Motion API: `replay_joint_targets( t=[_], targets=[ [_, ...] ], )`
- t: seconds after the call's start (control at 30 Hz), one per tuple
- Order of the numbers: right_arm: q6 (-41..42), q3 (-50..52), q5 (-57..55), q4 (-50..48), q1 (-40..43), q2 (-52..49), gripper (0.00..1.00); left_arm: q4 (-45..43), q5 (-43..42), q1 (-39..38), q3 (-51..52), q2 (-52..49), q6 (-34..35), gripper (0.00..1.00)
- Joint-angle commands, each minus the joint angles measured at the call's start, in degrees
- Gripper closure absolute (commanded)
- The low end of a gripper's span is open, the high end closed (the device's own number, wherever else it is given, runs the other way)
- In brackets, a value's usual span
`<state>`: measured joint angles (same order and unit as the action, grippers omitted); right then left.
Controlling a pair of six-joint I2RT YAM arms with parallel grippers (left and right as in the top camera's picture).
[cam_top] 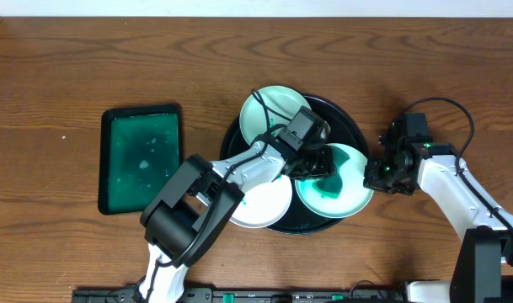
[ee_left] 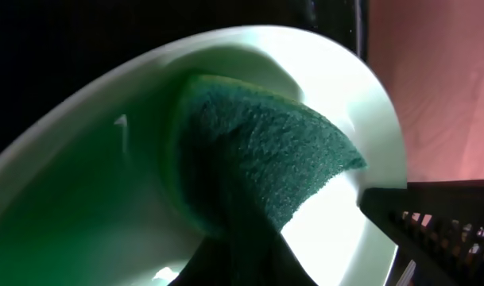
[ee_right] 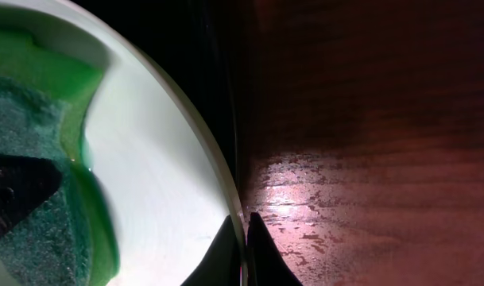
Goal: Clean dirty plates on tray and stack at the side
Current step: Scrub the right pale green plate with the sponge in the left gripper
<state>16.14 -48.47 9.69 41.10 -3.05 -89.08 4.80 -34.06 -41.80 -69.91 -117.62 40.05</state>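
Left end effector (cam_top: 317,162) is over the black tray (cam_top: 342,118), clamped on a green sponge (cam_top: 325,187) and pressing it onto the right mint plate (cam_top: 355,192). Its fingers are mostly hidden. Wrist view shows the sponge (ee_left: 265,167) mid-frame, scrub face up and folded against the inner wall of the plate (ee_left: 90,206).

Right end effector (cam_top: 376,175) is at that plate's outer edge, narrow, with the rim pinched between its tips. Its wrist cam confirms it: both tips (ee_right: 243,246) sit on either side of the plate (ee_right: 154,159) rim, touching it. Sponge (ee_right: 27,135) shows at far left with a green wet streak along its edge.

All three plates are on the tray:
- right mint plate: right side, slightly overhanging the tray rim toward the right arm
- second mint plate (cam_top: 264,118): far-left part of the tray, partly under the left arm
- white plate (cam_top: 260,206): near-left part, its near edge out over the tray rim, also partly under the left arm

Can't tell if the plates overlap each other; the arm blocks the middle.

Small dark green rectangular tray (cam_top: 140,158) sits on the tabletop (cam_top: 71,67), left of the black tray and apart from it, with pale specks on its surface.
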Motion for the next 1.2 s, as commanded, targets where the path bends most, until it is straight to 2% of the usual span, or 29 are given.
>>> replay_joint_targets(
  t=[0.0,0.07,0.17,0.33,0.43,0.5,0.67,0.83,0.93,1.1,1.17],
  targets=[
    [1.6,-0.8,0.9,-0.2,-0.8,0.7,0.99,6.5,6.6,-0.6,-0.2,-2.4,-3.1,0.93],
    [1.6,-0.8,0.9,-0.2,-0.8,0.7,0.99,16.1,16.3,1.0,-1.9,-2.3,-5.9,0.93],
    [1.7,-0.8,0.8,-0.2,-0.8,0.7,0.99,22.7,22.4,1.6,-4.4,-2.3,-7.1,0.93],
    [1.7,-0.8,0.8,-0.4,-0.8,0.7,0.99,27.7,26.1,1.5,-7.0,-2.3,-7.9,0.93],
    [2.4,-0.8,0.2,-0.4,-0.8,0.7,0.99,27.4,22.8,1.2,-6.9,-2.4,-7.9,0.93],
    [3.4,-0.8,-0.5,-0.5,-0.8,0.7,0.99,23.7,12.2,0.7,-6.9,-2.4,-7.9,0.93],
    [3.4,-0.8,-0.5,-0.4,-0.8,0.7,0.99,15.6,-0.7,-1.6,-6.9,-2.4,-7.8,0.93],
    [3.4,-0.8,-0.5,-0.5,-0.8,0.7,0.99,15.2,-2.2,-2.7,-6.9,-2.4,-7.9,0.93],
    [3.4,-0.8,-0.5,-0.4,-0.8,0.7,0.99,18.3,2.9,-1.6,-6.9,-2.4,-6.5,0.93],
    [3.4,-0.8,-0.4,-0.9,-0.8,0.7,0.99,30.7,28.4,0.1,-7.0,-2.4,-4.8,0.93],
    [3.6,-0.8,-0.4,-1.0,-0.8,0.7,0.99,32.2,32.5,0.1,-8.0,-2.4,-5.1,0.93]
  ],
)
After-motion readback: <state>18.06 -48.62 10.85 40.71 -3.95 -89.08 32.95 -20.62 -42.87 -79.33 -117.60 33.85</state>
